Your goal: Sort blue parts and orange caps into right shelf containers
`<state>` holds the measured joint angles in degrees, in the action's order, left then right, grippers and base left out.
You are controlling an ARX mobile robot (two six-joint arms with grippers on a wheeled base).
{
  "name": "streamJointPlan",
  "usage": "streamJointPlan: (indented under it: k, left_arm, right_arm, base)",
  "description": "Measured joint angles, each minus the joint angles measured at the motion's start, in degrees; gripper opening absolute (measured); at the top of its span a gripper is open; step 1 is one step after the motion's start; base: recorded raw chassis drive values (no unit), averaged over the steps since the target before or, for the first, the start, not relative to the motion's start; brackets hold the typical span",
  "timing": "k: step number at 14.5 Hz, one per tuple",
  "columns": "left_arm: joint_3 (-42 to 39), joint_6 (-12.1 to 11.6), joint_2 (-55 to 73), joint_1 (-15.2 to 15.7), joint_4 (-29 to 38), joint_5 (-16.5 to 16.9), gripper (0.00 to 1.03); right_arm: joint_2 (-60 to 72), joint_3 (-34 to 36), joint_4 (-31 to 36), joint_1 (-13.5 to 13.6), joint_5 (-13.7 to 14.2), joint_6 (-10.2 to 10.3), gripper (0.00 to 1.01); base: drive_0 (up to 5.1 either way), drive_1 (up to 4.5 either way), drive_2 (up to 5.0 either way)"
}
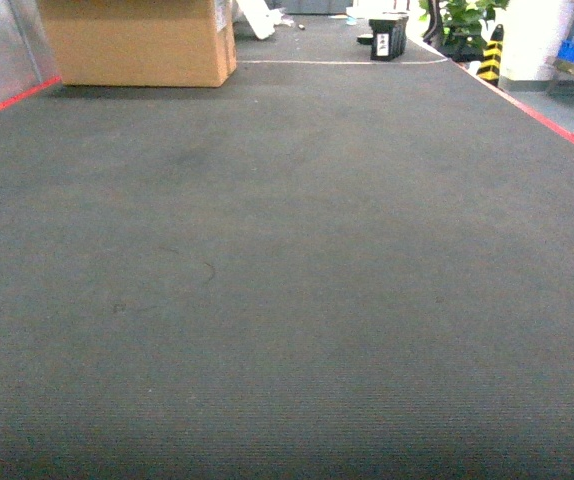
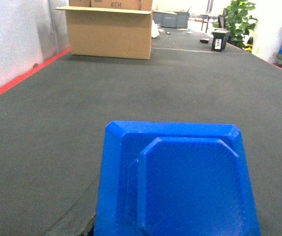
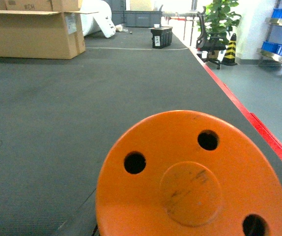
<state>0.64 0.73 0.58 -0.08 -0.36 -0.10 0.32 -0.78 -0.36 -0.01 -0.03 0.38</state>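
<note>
One blue part (image 2: 180, 182), one orange cap (image 3: 190, 177), three holes, one cardboard box (image 1: 137, 40)

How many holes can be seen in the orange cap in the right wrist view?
3: in the orange cap, one sits left of the raised centre, one upper right, one at the lower right near the frame edge. Its lower part is cut off, so more may be hidden.

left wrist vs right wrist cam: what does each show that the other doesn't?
Left wrist only: a blue part filling the lower frame, octagonal raised panel on its face.

Right wrist only: an orange cap with three holes and a round centre boss.

Both: the dark carpet, the cardboard box, a small black crate, and a potted plant. Each shows only a sliver of its pincer.
</note>
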Motion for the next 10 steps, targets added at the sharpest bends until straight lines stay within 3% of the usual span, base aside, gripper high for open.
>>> streamJointPlan:
  k: [10]
  left_arm:
    - [0.0, 0.0, 0.0, 0.0, 0.0, 0.1, 0.43]
  right_arm:
    - [0.0, 0.0, 0.0, 0.0, 0.0, 0.0, 0.46]
  base:
    - [-2.1, -2.08, -2.1]
